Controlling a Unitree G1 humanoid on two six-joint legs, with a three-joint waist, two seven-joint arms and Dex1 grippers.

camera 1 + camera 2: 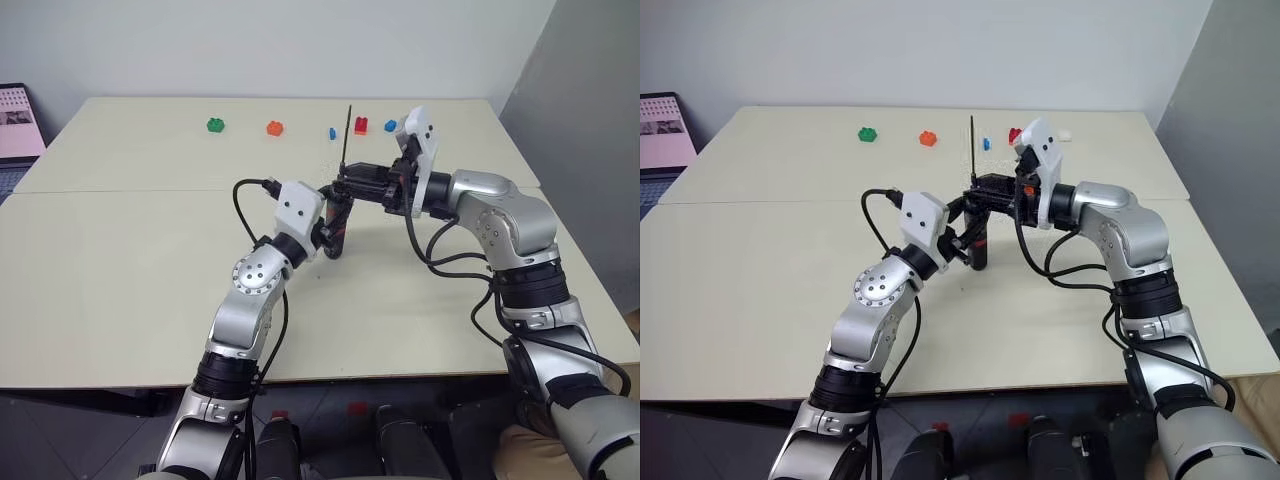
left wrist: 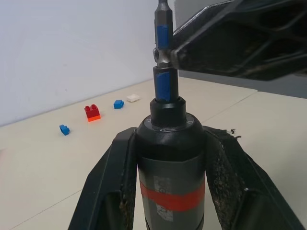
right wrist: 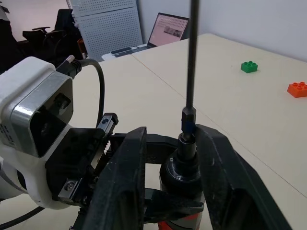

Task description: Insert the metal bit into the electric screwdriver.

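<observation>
Our left gripper (image 2: 168, 191) is clamped on the black, red-banded cylindrical electric screwdriver (image 2: 170, 172), held upright above the smooth beige bench (image 1: 130, 260), far from its edges. The thin dark metal bit (image 3: 192, 62) stands in its tip; our right gripper (image 3: 168, 158) straddles the joint, fingers apart.

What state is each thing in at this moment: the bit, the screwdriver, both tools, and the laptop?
metal bit: upright, its lower end seated in the screwdriver's tip.
electric screwdriver: upright, held above the table, gripped on both sides.
left tool: shut on the electric screwdriver.
right tool: fingers either side of the screwdriver's top, parted; no grip on the bit visible.
laptop: lid open, screen lit.
</observation>
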